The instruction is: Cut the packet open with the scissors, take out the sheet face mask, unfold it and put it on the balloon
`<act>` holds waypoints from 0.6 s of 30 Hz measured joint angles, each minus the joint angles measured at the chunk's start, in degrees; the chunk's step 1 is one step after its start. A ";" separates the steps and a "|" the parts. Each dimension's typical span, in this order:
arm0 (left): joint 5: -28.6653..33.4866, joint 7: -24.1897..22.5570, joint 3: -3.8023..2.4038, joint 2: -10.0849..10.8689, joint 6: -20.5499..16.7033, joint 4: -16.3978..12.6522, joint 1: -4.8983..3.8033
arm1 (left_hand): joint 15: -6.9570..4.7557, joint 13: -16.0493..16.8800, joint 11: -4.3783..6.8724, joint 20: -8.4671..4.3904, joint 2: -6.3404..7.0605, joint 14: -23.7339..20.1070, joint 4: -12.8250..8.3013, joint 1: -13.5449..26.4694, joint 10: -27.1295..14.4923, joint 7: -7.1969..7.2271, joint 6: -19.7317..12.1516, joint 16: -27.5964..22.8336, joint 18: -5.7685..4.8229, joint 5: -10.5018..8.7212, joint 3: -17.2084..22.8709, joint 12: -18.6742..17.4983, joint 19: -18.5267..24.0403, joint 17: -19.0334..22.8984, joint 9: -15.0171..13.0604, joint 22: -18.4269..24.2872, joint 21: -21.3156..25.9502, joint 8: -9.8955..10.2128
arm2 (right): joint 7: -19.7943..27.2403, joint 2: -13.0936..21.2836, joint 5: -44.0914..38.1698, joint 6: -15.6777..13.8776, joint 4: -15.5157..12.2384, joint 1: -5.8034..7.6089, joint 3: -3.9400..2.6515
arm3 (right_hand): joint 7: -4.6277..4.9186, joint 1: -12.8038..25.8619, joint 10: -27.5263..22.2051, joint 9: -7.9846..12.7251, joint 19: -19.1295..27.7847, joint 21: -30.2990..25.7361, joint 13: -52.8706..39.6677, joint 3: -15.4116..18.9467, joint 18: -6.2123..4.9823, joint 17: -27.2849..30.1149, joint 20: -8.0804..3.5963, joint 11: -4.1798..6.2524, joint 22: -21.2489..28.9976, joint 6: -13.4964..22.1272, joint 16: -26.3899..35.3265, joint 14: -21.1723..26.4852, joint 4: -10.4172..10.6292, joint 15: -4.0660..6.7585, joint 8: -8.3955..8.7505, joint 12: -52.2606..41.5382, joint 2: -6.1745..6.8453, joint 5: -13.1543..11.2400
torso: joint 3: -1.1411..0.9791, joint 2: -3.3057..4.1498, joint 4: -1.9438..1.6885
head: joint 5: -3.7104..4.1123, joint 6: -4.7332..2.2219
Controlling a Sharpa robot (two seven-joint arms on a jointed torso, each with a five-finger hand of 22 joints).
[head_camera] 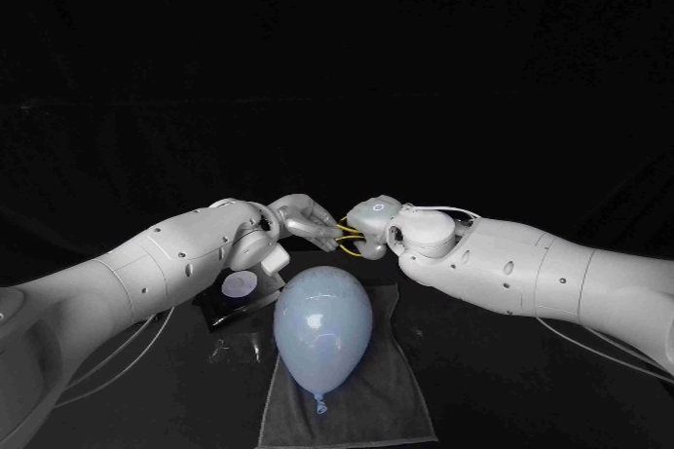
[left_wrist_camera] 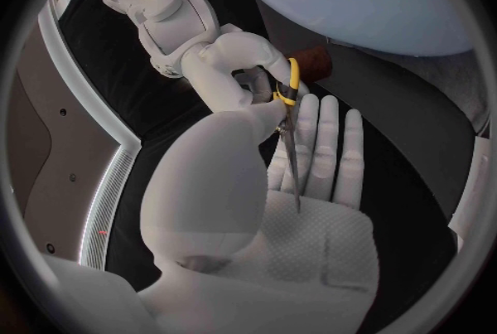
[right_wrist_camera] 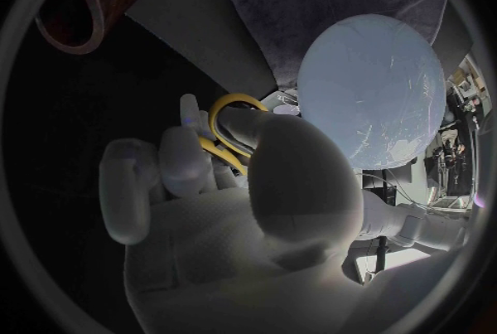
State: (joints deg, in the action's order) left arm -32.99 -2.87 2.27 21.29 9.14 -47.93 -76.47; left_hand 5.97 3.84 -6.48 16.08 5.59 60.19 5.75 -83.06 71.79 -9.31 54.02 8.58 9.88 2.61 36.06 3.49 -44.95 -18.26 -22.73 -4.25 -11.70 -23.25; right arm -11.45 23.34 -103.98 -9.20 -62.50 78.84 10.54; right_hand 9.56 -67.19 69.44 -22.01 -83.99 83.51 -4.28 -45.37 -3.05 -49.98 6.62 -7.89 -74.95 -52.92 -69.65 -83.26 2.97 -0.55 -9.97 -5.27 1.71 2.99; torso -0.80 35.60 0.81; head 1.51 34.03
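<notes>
Now, scissors (head_camera: 347, 238) in right robot hand (head_camera: 377, 215)

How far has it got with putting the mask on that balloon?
Early. Done: the scissors are off the table. In hand: both hands meet over the balloon, the right hand at the yellow handles, the blades lying across the left hand. Left: the packet lies by the balloon, which bears no mask; cutting, unfolding and placing remain.

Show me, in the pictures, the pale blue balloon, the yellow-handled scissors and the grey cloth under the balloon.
Pale blue balloon (head_camera: 323, 318): head view, middle of its body.
Yellow-handled scissors (left_wrist_camera: 295, 77): left wrist view, yellow handle loop.
Grey cloth (head_camera: 382, 405): head view, bare part beside the balloon's knot.
</notes>
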 measured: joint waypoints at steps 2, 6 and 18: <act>0.04 0.11 0.00 -0.02 0.03 -0.14 -0.08 | 0.00 0.00 0.00 0.00 0.00 0.00 0.00 0.01 0.00 0.00 0.00 0.00 0.00 -0.02 0.00 0.00 0.00 -0.06 -0.02 0.00 0.00 0.00 | -0.15 -0.05 0.34 -0.50 0.19 -0.06 0.00 | -0.64 -0.19 1.13 -0.83 -0.02 0.22 -0.25 1.85 0.00 -0.24 -0.03 -0.08 0.00 -1.25 -0.37 -0.09 -0.55 0.49 -1.15 -0.54 0.19 0.00 | 0.00 0.00 0.00 | 0.00 0.00; 0.10 0.31 -0.03 0.01 0.04 -0.41 -0.22 | 0.00 0.00 -0.01 0.00 0.02 0.00 0.00 0.02 0.00 0.01 -0.01 0.00 -0.01 -0.18 0.00 0.00 0.00 -0.07 -1.26 0.00 0.00 -0.01 | -0.45 -0.16 0.80 -1.78 0.55 -0.21 0.05 | -1.98 -1.45 3.37 -2.19 -0.02 0.50 -0.74 5.24 0.01 -0.61 -1.10 0.92 0.01 -3.00 -0.62 -0.05 -1.32 1.32 -2.95 -1.11 1.03 0.00 | 0.00 0.01 0.00 | 0.00 0.00; 0.32 0.52 -0.15 0.29 -0.11 -1.01 -0.53 | 0.01 0.00 0.02 0.00 0.23 0.00 -0.16 0.53 0.03 0.10 -0.11 0.00 -0.06 -0.28 -0.16 0.00 0.00 -0.07 -2.40 0.01 0.00 -0.01 | -1.52 -0.20 1.93 -4.98 0.77 -0.52 0.21 | -2.90 3.30 5.91 -3.36 0.07 1.78 -2.26 13.16 0.65 -5.99 -2.04 2.88 0.04 -4.70 -4.30 -0.75 3.30 2.43 -4.39 -1.70 4.60 0.00 | -0.01 0.01 0.05 | -0.01 0.04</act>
State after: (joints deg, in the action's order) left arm -32.67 -2.35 2.12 21.59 9.03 -48.94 -76.99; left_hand 5.98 3.84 -6.46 16.08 5.82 60.19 5.59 -82.53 71.82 -9.21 53.91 8.58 9.83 2.34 35.90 3.49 -44.95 -18.33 -25.14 -4.24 -11.70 -23.26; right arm -12.97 23.14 -102.05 -14.18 -61.73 78.31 10.75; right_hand 6.66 -63.90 75.35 -25.37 -83.92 85.30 -6.54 -32.21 -2.40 -55.97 4.58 -5.01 -74.90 -57.62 -73.96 -84.00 6.27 1.88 -14.37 -6.97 6.31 2.99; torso -0.81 35.61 0.86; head 1.50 34.07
